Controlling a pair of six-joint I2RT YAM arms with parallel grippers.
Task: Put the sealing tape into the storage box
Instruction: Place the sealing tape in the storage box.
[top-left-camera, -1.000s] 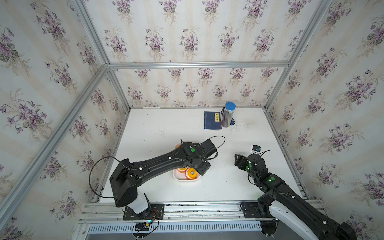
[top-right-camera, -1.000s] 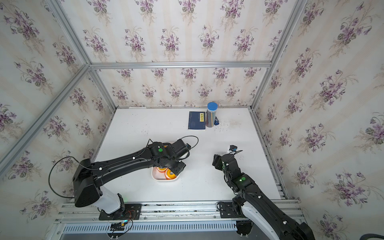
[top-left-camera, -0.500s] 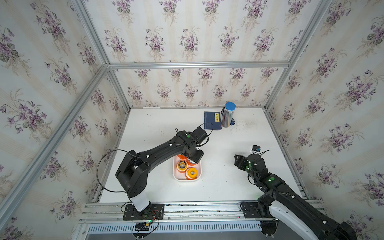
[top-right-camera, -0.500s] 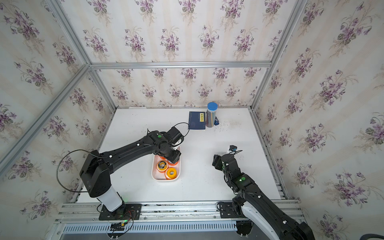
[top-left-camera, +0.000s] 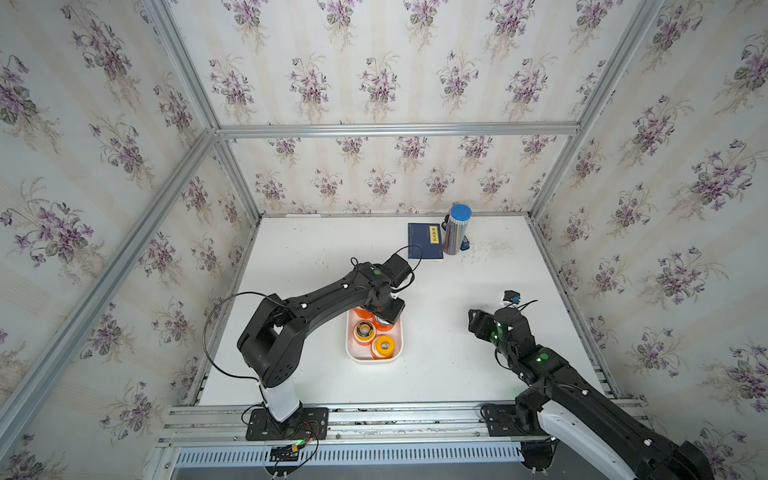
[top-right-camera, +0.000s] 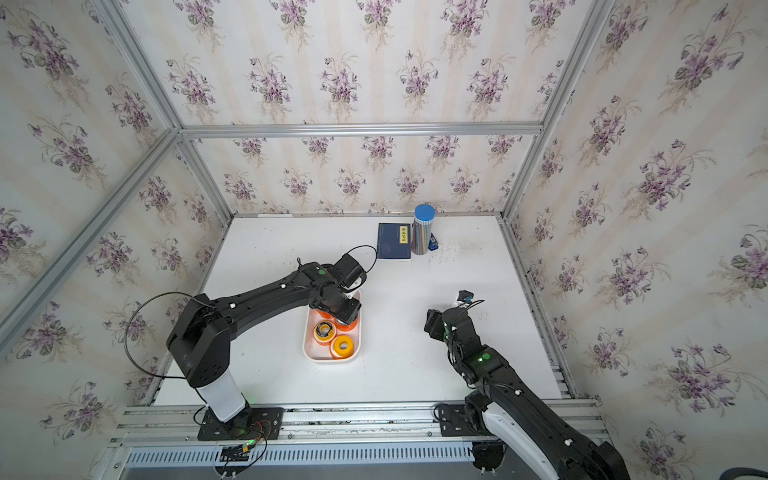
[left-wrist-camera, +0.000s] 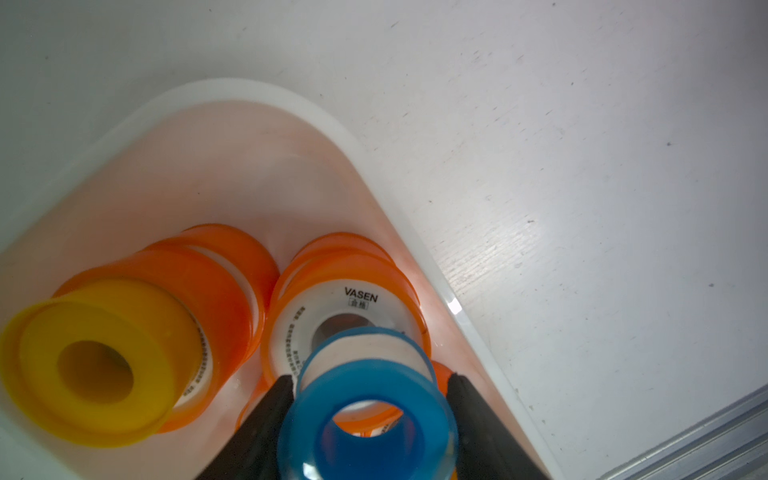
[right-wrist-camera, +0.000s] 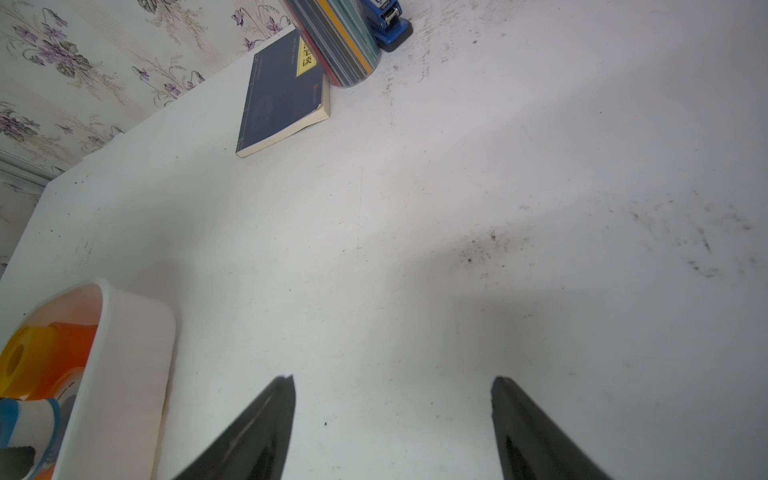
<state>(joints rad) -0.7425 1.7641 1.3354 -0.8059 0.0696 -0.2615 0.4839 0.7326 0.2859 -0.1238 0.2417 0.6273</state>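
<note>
The storage box (top-left-camera: 374, 360) (top-right-camera: 330, 360) is a shallow white tray in the middle of the table. Several sealing tape spools lie in it, among them an orange one with a white face (top-left-camera: 364, 331) (left-wrist-camera: 345, 299) and a yellow one (top-left-camera: 383, 346) (left-wrist-camera: 93, 370). My left gripper (top-left-camera: 388, 313) (left-wrist-camera: 370, 376) reaches down into the box's far end and is shut on a blue spool (left-wrist-camera: 368, 419) held by its rims. My right gripper (top-left-camera: 476, 322) (right-wrist-camera: 392, 378) stands open over bare table to the right of the box, with nothing between its fingers.
A dark blue booklet (top-left-camera: 424, 247) (right-wrist-camera: 282, 95) lies at the back of the table. Next to it stand a tall silvery cylinder with a blue cap (top-left-camera: 456, 230) and a small blue stapler (right-wrist-camera: 386, 20). Metal rails run along the table's sides.
My left arm has swung its gripper from the box's near right side to the far end of the box. The right arm has not moved.
</note>
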